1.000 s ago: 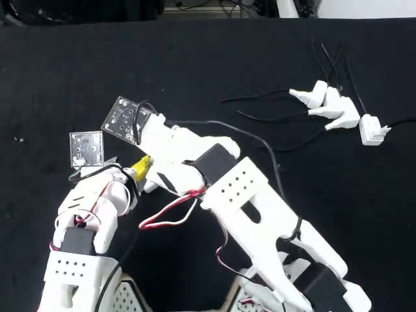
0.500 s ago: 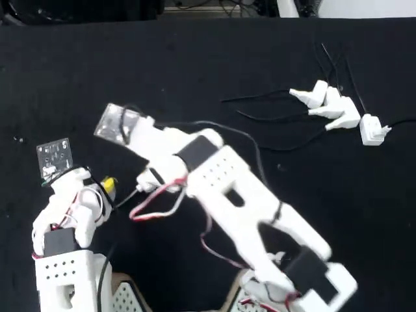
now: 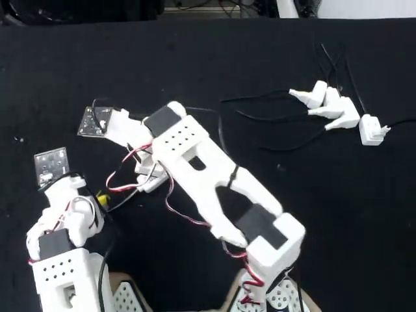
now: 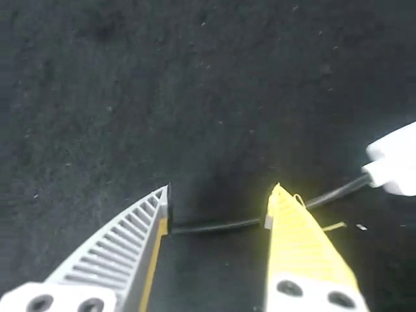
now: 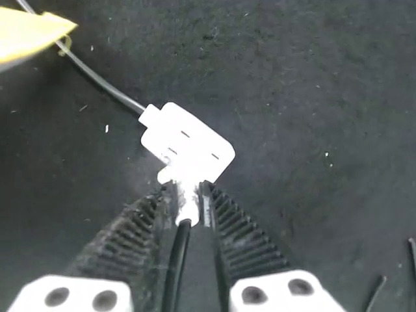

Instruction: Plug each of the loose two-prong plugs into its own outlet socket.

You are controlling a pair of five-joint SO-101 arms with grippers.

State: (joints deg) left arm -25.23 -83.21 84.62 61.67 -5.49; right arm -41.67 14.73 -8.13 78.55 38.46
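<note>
A black cloth, flecked with pale lint, spreads across the whole surface.

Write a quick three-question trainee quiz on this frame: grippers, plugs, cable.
1. True or false: the right gripper is open and empty.
2. What runs across the gap of the open left gripper? A) a white plug B) a black cable C) a screw
3. Fill in: in the high view, the loose plugs lie on the arms' ___ side.
Key: 1 false, it is shut on a plug; 2 B, the cable; 3 right.
</note>
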